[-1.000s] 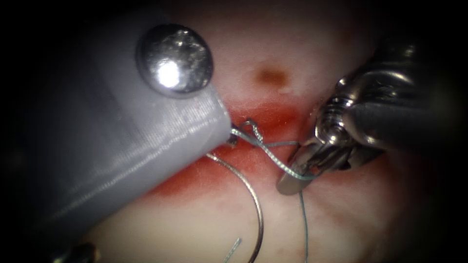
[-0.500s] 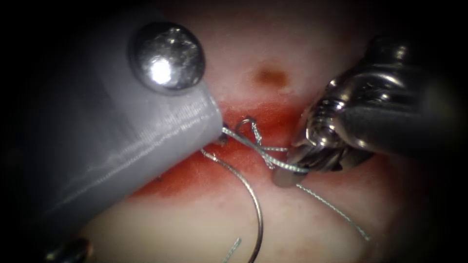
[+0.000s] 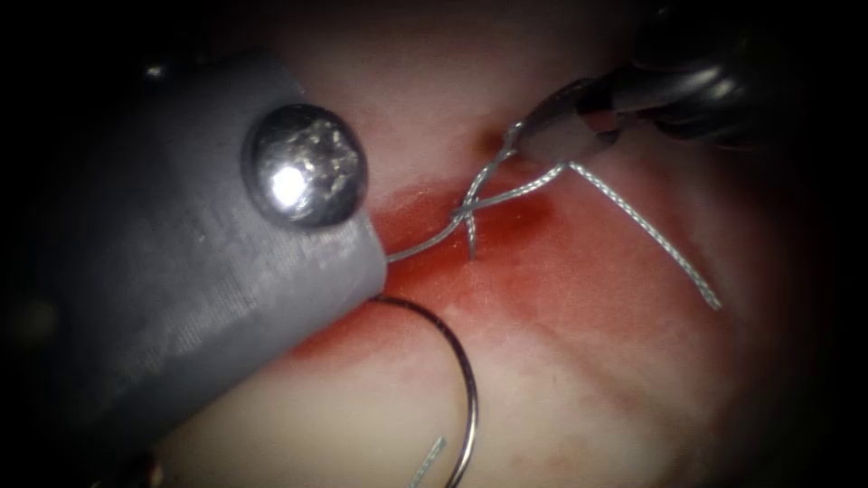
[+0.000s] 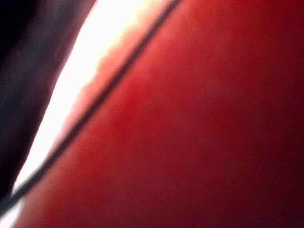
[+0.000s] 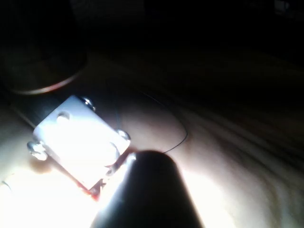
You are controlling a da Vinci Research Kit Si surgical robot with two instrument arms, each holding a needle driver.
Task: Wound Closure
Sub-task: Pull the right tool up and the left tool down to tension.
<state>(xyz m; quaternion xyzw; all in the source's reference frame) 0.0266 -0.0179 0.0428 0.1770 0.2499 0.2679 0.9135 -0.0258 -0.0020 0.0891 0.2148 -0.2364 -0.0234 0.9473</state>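
Your right hand (image 3: 533,145) is clamping the thread (image 3: 506,194) in closed jaws, above and to the right of the cut (image 3: 470,226). It has lifted up and away from where it was sitting half a second ago, low beside the wound, and the thread has come up with it. From your right hand the thread is running down and to the left in two strands that are crossing over the cut, with a short stub poking down just below the crossing. One strand is carrying on leftward and disappearing under the edge of your left hand's grey housing (image 3: 208,289). A free tail (image 3: 660,239) is trailing down and to the right of your right hand, lying on the tissue (image 3: 633,361).

Your left hand is showing me its grey body and a shiny round screw head (image 3: 305,164); its jaws are hidden beneath, so I cannot tell whether they are open or closed, or whether they are holding anything.

The needle (image 3: 457,370) is lying below the cut, its curve starting right at the lower edge of your left hand's housing and sweeping down and away from it. Whether its near end is in the tissue or in the jaws is hidden. A cut end of thread (image 3: 432,456) is sitting just to the left of the needle's lower stretch.

Red fluid (image 3: 542,280) is staining the tissue around the cut, between your two hands. No lettering is readable on either hand.
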